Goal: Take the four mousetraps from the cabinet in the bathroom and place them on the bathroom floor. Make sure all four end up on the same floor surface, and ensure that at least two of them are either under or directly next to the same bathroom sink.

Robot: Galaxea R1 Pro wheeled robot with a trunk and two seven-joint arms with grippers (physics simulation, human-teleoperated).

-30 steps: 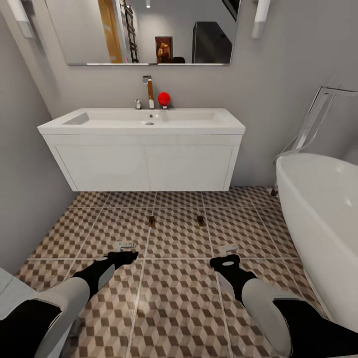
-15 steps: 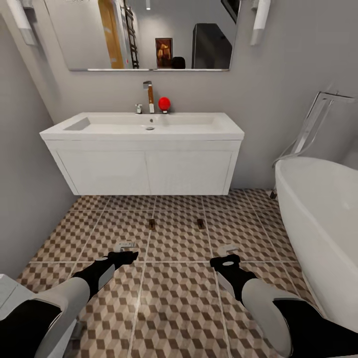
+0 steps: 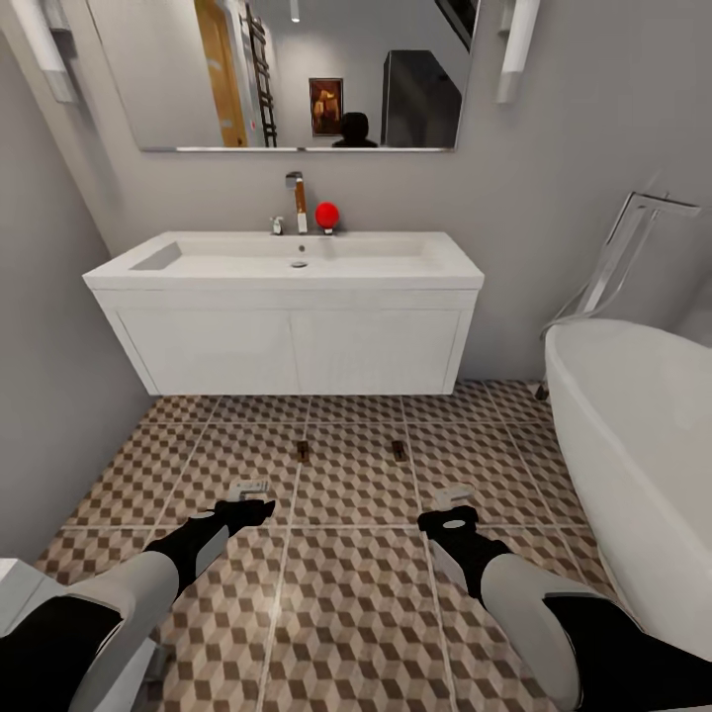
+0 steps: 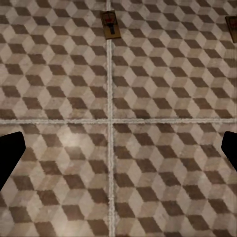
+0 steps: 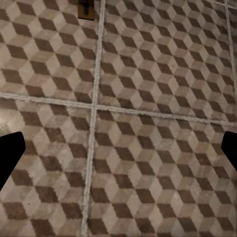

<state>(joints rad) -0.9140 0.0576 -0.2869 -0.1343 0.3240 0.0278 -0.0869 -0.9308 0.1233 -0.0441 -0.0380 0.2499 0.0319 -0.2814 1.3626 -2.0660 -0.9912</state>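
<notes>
**Two mousetraps on the tiles before the sink; two unaccounted for**

At mid-frame of the head view, on the bathroom floor (image 3: 346, 593), lie two mousetraps: small dark brown slabs, one (image 3: 302, 452) left of centre and one (image 3: 398, 450) right of centre, well apart from each other, both on the tiles just in front of the sink cabinet. The left wrist view carries the same pair at its top edge, one (image 4: 110, 24) beside a grout line, the other (image 4: 232, 27) cut by the upper right corner. The right wrist view holds one (image 5: 87, 8) at its top edge.

Progress, judged: two of four are down on one floor surface and near the sink, though not tucked under it; whether that counts as directly next to it is uncertain. The other two are still to be fetched from the cabinet.

Left hand (image 3: 247, 497): lower left of centre, empty, fingers spread wide apart over bare tile. Right hand (image 3: 453, 502): lower right of centre, likewise empty and spread.

Floor: square tiles, brown-beige-white cube print, pale grout.

Room: white wall-hung sink (image 3: 287, 262) with flat-fronted doors at centre; tap (image 3: 297, 201) and a red round object (image 3: 326, 215) on its back edge; mirror (image 3: 287, 74) above, flanked by tube lights; white bathtub (image 3: 633, 455) at right with a chrome fitting behind it; grey walls.
</notes>
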